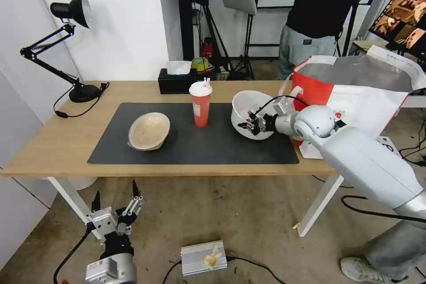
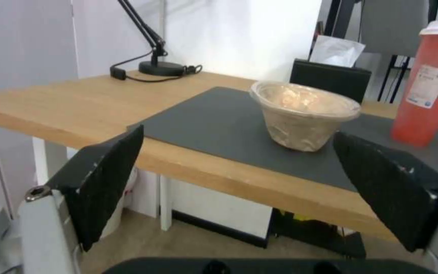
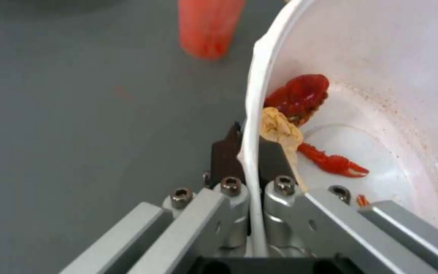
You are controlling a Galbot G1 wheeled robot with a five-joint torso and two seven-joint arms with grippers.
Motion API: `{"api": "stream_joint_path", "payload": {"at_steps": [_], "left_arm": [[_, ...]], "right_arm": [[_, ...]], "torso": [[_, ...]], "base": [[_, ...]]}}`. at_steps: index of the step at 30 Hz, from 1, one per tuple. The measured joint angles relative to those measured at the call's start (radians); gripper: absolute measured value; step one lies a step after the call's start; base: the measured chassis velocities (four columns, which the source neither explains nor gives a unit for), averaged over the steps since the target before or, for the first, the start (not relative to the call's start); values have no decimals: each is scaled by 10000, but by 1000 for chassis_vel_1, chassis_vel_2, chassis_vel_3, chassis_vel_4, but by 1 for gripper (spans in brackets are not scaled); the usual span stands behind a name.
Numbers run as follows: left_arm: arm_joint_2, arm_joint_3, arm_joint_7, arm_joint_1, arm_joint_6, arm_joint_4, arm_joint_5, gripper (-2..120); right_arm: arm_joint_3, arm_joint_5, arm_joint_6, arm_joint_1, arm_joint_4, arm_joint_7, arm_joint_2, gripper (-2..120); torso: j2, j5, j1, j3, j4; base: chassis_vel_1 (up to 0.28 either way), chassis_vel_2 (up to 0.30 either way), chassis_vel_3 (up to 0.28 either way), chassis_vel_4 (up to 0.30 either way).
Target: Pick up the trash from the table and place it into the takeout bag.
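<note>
Right gripper pinching white bowl rim.

White bowl tilted, red scraps inside; red cup upright beside.

Even, bright indoor light with soft, faint shadows on the mat. Head view bends at its edges. Right wrist view blurs the cup.

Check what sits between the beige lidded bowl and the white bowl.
Head view: the red cup stands on the mat between the beige lidded bowl and the white bowl.
</note>
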Motion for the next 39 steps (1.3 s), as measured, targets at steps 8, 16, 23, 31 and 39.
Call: {"api": "stream_joint_path", "payload": {"at_steps": [8,16,23,31,39], "left_arm": [[-5,10,-14,20,-55,1,57,100],[-8,-12,-26,112,-60,-152,123,100],[-10,-51,-39,167,-69,-234,169,100],[-10,-69,-61,203,-96,-273,195,100],[-10,-80,-97,268,-113,-299,213,100]], "right_arm": [[-29,832,69,238,327,228,69,0],[64,1568,-52,531,988,422,-130,0],[225,2015,-89,810,1422,502,-451,0],[319,2353,-121,1143,1951,735,-817,0],[492,2724,-198,1399,2512,1008,-1051,0]], "torso": [[1,-1,0,0,0],[0,-1,0,0,0],[0,0,0,0,0],[0,0,0,0,0],[0,-1,0,0,0]], "base": [[0,0,0,0],[0,0,0,0],[0,0,0,0],[0,0,0,0],[0,0,0,0]]}}
